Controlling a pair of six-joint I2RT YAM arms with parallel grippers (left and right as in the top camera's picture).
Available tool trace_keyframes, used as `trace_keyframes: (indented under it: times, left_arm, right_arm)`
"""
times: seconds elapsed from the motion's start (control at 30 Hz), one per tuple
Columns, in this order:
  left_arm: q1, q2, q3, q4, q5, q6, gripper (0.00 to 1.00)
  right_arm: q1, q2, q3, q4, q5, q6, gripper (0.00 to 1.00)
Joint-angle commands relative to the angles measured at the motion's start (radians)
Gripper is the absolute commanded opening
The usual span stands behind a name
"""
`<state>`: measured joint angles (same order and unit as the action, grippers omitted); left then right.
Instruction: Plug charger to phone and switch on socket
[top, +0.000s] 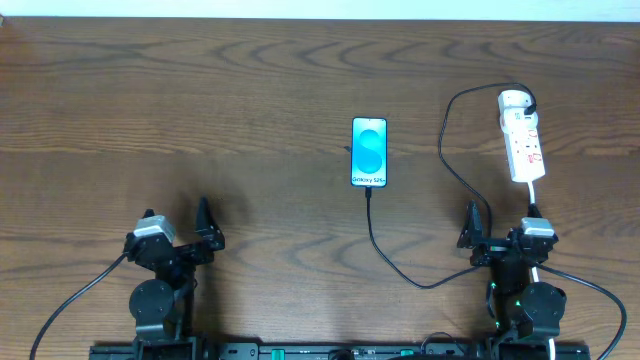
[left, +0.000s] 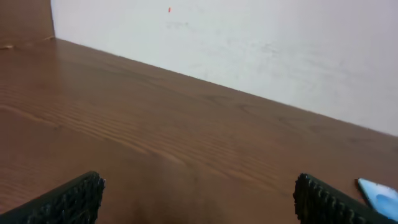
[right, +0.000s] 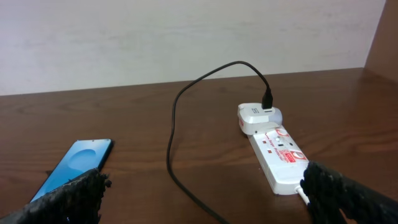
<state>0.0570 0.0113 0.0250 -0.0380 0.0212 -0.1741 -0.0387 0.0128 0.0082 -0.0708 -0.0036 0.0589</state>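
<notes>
The phone (top: 369, 152) lies flat at the table's middle, blue screen up; it also shows in the right wrist view (right: 78, 165) and as a corner in the left wrist view (left: 379, 194). The thin black charger cable (top: 400, 268) runs from the phone's near end, loops right and up (right: 174, 134) to a white adapter (right: 258, 116) plugged into the far end of the white socket strip (top: 522, 135), also in the right wrist view (right: 280, 155). My left gripper (left: 199, 202) is open and empty near the front left. My right gripper (right: 202, 199) is open and empty, in front of the strip.
The strip's white cord (top: 533, 200) runs toward the right arm's base. A pale wall (right: 186, 37) rises behind the far table edge. Thick black arm cables (top: 70, 300) trail off at the front corners.
</notes>
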Motion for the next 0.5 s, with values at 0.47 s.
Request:
trace_keyframes:
  times: [0.47]
  left_arm:
    - [-0.003, -0.01, -0.021, -0.034, -0.017, 0.197, 0.98]
  right_arm:
    - [0.007, -0.008, -0.003, -0.003, -0.002, -0.014, 0.99]
